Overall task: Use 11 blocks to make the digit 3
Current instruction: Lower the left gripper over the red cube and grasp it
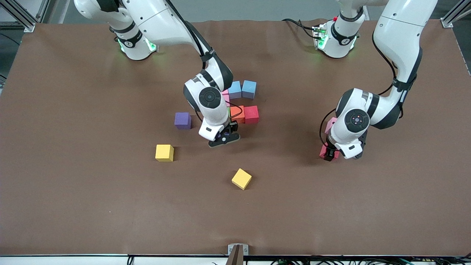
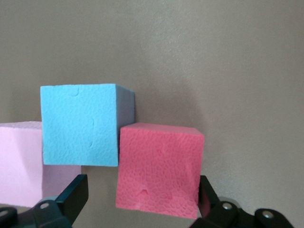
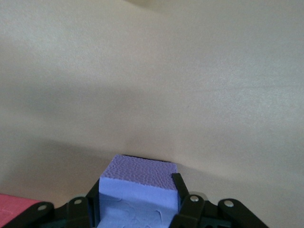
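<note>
My right gripper [image 1: 223, 140] [image 3: 137, 202] is shut on a purple block [image 3: 138, 187], low over the table just in front of the cluster of blocks. That cluster holds two light blue blocks [image 1: 249, 88], a pink one [image 1: 225, 97], an orange one [image 1: 238, 114] and a red one [image 1: 251, 113]; the arm hides part of it. Another purple block [image 1: 182, 120] lies loose beside it. My left gripper [image 1: 331, 154] [image 2: 140, 199] is open around a red block [image 2: 159, 168] [image 1: 323, 151], which sits by a light blue block [image 2: 80, 124] and a pink block [image 2: 21, 161] [image 1: 330, 124].
Two yellow cubes [image 1: 164, 152] [image 1: 241, 179] lie nearer to the front camera than the cluster. The brown table mat [image 1: 92, 206] stretches wide on all sides.
</note>
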`<state>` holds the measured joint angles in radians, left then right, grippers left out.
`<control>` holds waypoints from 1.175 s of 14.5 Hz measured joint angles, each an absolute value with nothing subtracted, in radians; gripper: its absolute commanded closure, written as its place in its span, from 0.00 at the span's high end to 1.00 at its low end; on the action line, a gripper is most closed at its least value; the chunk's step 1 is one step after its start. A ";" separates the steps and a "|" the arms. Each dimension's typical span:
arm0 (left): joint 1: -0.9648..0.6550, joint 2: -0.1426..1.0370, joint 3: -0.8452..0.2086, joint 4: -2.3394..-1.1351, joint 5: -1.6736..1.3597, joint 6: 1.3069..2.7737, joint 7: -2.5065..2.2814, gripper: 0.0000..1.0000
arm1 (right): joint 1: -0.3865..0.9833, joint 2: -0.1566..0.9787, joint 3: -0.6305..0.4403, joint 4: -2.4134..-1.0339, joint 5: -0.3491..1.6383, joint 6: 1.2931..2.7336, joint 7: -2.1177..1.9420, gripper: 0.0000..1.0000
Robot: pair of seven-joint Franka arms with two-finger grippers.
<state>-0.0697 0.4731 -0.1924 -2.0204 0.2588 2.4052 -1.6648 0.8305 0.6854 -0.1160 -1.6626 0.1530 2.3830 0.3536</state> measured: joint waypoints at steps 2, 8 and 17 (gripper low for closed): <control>-0.054 0.473 -0.193 -2.026 0.279 2.446 -1.664 1.00 | 0.834 0.685 -0.116 -1.667 0.153 2.383 0.354 0.06; -0.017 0.477 -0.193 -2.034 0.310 2.497 -1.664 1.00 | 0.836 0.685 -0.116 -1.670 0.153 2.385 0.356 0.06; -0.017 0.497 -0.200 -2.034 0.310 2.570 -1.664 1.00 | 0.839 0.685 -0.116 -1.679 0.153 2.385 0.368 0.07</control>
